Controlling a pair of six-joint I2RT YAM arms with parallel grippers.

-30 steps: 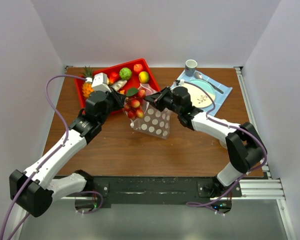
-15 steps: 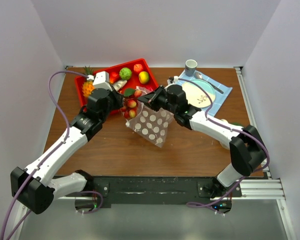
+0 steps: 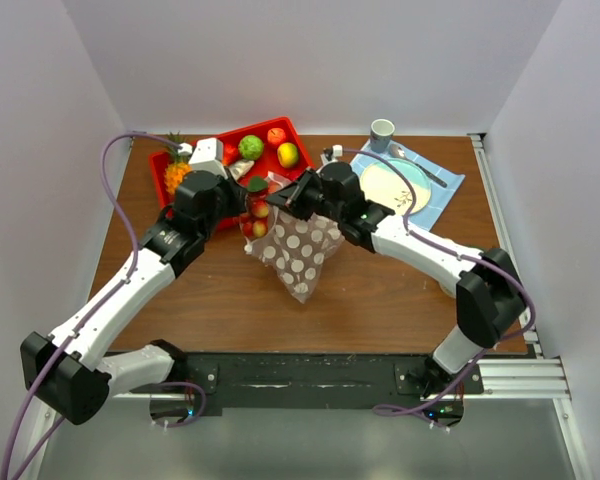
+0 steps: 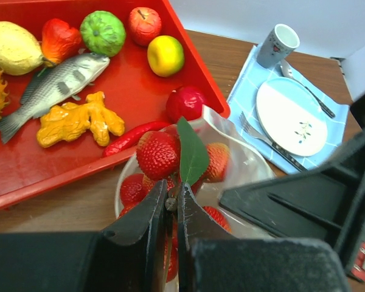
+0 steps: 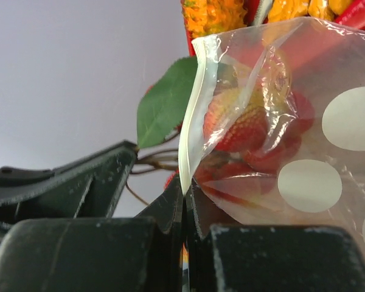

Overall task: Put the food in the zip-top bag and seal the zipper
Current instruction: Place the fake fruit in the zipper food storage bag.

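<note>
The clear dotted zip-top bag (image 3: 298, 255) hangs above the table between both grippers. My left gripper (image 3: 244, 199) is shut on the brown stem of a strawberry bunch (image 4: 158, 154) with a green leaf (image 4: 191, 155), held in the bag's open mouth. Several strawberries show through the plastic (image 5: 246, 131). My right gripper (image 3: 292, 197) is shut on the bag's zipper edge (image 5: 190, 131) and holds the bag up. More toy fruits lie on the red tray (image 3: 302, 147): a green one (image 4: 103, 33), a red apple (image 4: 143, 24), a yellow one (image 4: 165, 55).
The tray also holds a toy fish (image 4: 55, 82), ginger (image 4: 79, 118), a chilli (image 4: 137, 135) and a pineapple (image 3: 174, 165). A blue mat (image 3: 440, 205) with a plate (image 3: 398, 186), fork, spoon and a cup (image 3: 382, 132) lies at the back right.
My right gripper has moved a little to the left with the bag. The bag's bottom has swung left and hangs lower toward the table.
</note>
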